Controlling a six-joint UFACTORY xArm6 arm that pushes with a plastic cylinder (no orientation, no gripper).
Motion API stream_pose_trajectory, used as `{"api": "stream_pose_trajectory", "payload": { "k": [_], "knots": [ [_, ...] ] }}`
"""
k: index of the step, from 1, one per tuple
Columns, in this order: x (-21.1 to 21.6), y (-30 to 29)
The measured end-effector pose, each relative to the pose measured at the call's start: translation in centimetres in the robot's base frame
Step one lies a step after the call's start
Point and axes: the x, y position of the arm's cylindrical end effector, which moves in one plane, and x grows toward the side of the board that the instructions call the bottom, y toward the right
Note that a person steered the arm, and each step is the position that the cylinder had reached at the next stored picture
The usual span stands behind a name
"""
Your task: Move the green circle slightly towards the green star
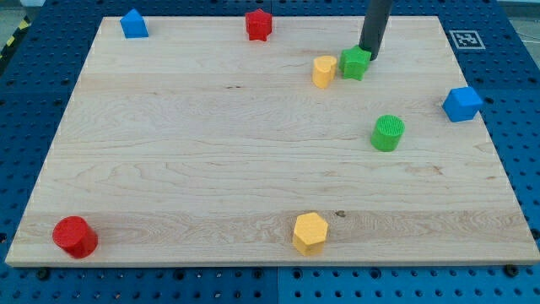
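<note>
The green circle (388,133) is a ribbed green cylinder standing right of the board's middle. The green star (355,63) lies above it and a little to the left, near the view's top. My tip (368,54) is the lower end of a dark rod coming down from the view's top. It rests at the green star's upper right edge, touching or almost touching it. The tip is well above the green circle and apart from it.
A yellow block (323,72) sits just left of the green star. A blue cube (462,104) is at the right edge. A red block (258,24) and a blue block (133,24) are at the top. A red cylinder (75,236) and a yellow hexagon (310,233) are at the bottom.
</note>
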Motion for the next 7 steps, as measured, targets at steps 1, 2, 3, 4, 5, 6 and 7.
{"api": "stream_pose_trajectory", "payload": {
  "k": [1,2,3,4,5,6,7],
  "knots": [
    [0.0,0.8],
    [1.1,2.1],
    [4.5,1.8],
    [6.5,1.8],
    [7.3,-0.1],
    [7.4,-3.5],
    [9.3,-5.5]
  ]
}}
